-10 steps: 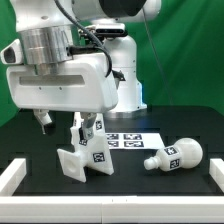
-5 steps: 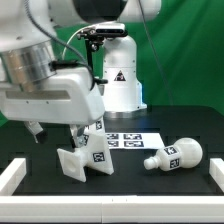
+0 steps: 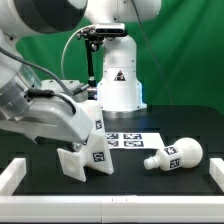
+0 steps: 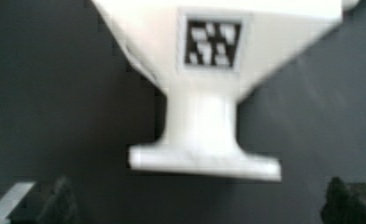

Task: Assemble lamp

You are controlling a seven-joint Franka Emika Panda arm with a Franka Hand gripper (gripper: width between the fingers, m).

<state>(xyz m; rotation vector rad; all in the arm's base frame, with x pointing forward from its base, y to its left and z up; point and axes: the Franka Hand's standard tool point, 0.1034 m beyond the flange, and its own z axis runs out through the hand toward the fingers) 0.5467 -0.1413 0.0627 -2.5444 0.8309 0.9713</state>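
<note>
My arm [image 3: 45, 108] is smooth white casing, rounded shells with grey metal bands. A thin black cable [image 3: 68, 58] trails off it. My white pedestal [image 3: 118, 98] bears a dark triangle sticker [image 3: 118, 75]. My claw [image 4: 194, 206] ends in dark fingertips [image 4: 38, 200].

Matt white plastic lamp base [image 3: 75, 163] at seven o'clock on the table, smooth matt white bulb [image 3: 180, 154] at four o'clock, dull black table top [image 3: 195, 125], thin flat white marker board [image 3: 135, 140] at centre, glossy smooth white arm casing [image 3: 55, 115], green cloth backdrop [image 3: 190, 50] at twelve o'clock.
</note>
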